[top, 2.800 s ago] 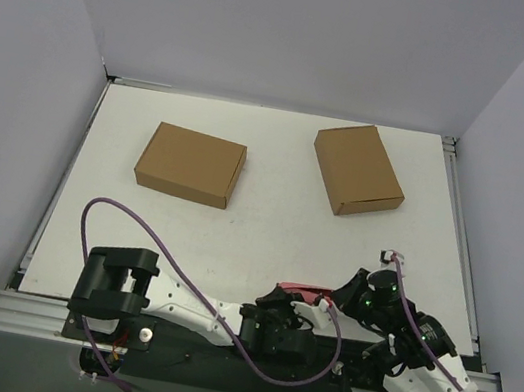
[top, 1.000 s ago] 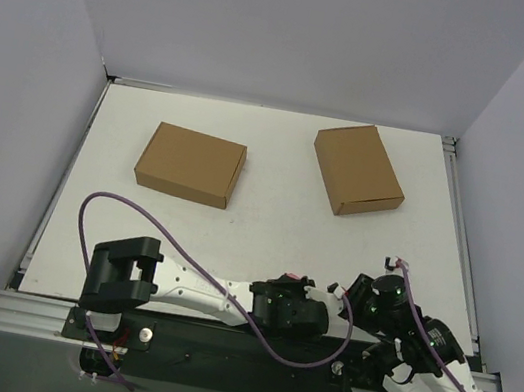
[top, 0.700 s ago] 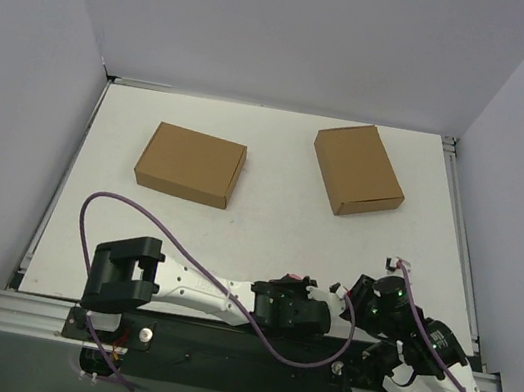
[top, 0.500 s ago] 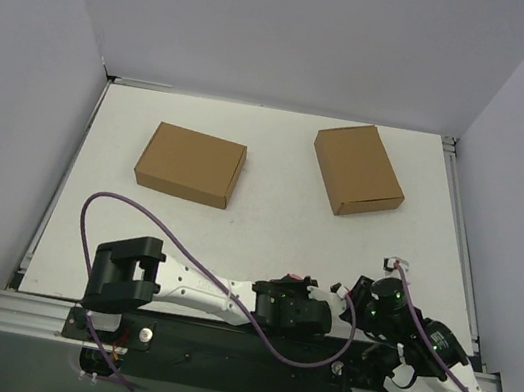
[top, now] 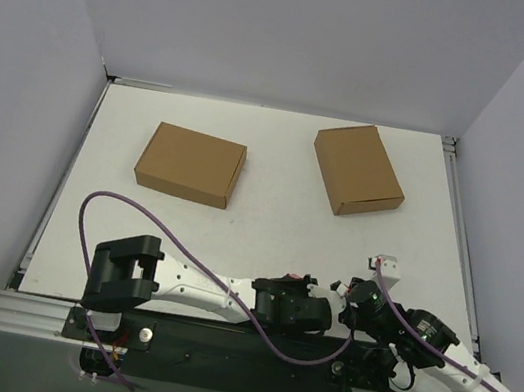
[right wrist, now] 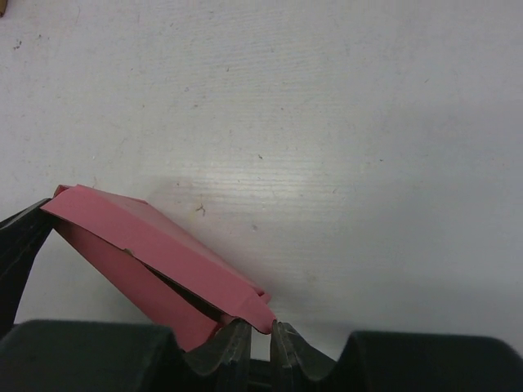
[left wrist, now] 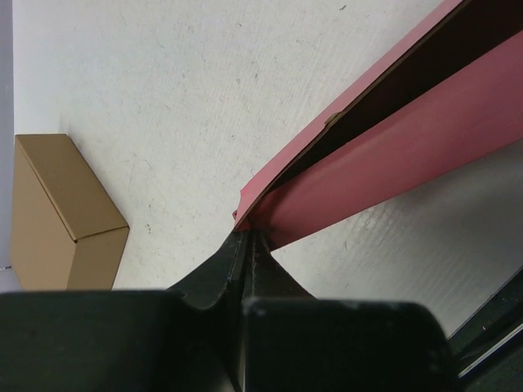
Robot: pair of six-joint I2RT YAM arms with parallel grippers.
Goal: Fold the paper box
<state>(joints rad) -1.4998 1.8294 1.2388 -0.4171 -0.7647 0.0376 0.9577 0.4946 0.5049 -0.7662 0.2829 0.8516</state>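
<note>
The paper box (right wrist: 155, 245) is a pink, flattened card shell with its flap slightly agape, lifted just above the white table near the front edge. My left gripper (left wrist: 247, 238) is shut on one corner of it, and the pink panels (left wrist: 392, 155) run away to the upper right. My right gripper (right wrist: 260, 328) pinches the opposite corner between nearly closed tips. From above, only a pink sliver (top: 305, 279) shows between the left gripper (top: 309, 291) and the right gripper (top: 338, 293).
Two closed brown cardboard boxes lie on the far half of the table (top: 267, 227), one at left (top: 190, 164) and one at right (top: 358, 169). The left one also shows as a brown box (left wrist: 57, 212) beside the left fingers. Grey walls enclose three sides.
The right jaws have opened a little at the box corner, and the right wrist has swung slightly left and lower. The left gripper has kept its hold and place.
</note>
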